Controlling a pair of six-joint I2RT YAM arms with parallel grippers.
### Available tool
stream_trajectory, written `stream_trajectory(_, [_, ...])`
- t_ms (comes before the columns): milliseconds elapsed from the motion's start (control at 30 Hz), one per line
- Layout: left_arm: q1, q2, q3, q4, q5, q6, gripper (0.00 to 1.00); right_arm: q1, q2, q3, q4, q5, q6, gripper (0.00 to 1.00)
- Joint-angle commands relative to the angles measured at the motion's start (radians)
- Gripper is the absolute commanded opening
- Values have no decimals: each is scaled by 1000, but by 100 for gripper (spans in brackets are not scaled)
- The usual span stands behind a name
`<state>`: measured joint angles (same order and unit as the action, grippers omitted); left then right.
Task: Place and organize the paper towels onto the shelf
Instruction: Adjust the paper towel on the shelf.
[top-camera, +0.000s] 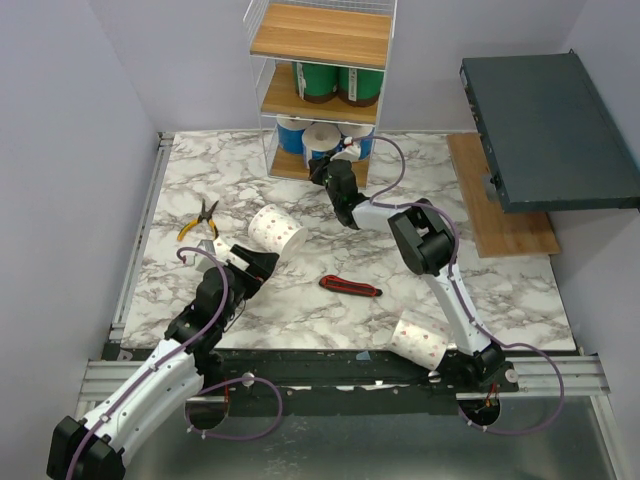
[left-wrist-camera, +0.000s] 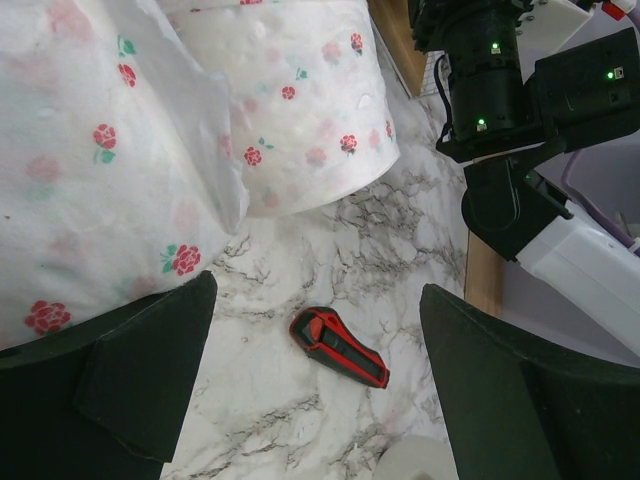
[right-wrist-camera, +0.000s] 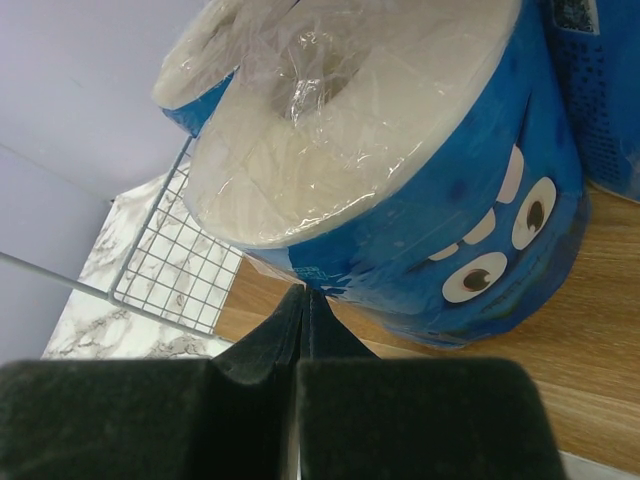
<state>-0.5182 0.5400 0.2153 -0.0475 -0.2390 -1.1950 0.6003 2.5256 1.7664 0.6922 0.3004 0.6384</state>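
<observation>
Top external: marble-patterned tabletop (top-camera: 300, 322), pale lilac walls (top-camera: 80, 100).

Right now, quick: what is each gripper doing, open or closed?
Left gripper: open, holding nothing.
Right gripper: shut, tips at the blue roll; grip unclear.

You are looking at a robotics lab test cell, not a lived-in room: a left arm (top-camera: 152, 383) and a right arm (top-camera: 450, 290) are sitting bolted to a metal rail (top-camera: 110, 378) at the near edge of a marble-patterned tabletop (top-camera: 300, 300), plain pale walls (top-camera: 60, 120) are boxing it in, cables (top-camera: 240, 435) are looping from the arm bases, and a wire shelf (top-camera: 320, 35) is standing at the far edge.
</observation>
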Motion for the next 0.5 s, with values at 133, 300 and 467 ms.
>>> stream_trajectory(133, [12,14,-9,-68,-33,17,94,-38,-2,-24,21,6,-25,1])
stream_trajectory(300, [12,-6,-7,-82,-29,17,94,-37,-76,-123,94,-73,-58,10])
stream_trajectory(467, [13,-54,-6,-114,-32,12,94,-28,-167,-229,147,-141,-83,30])
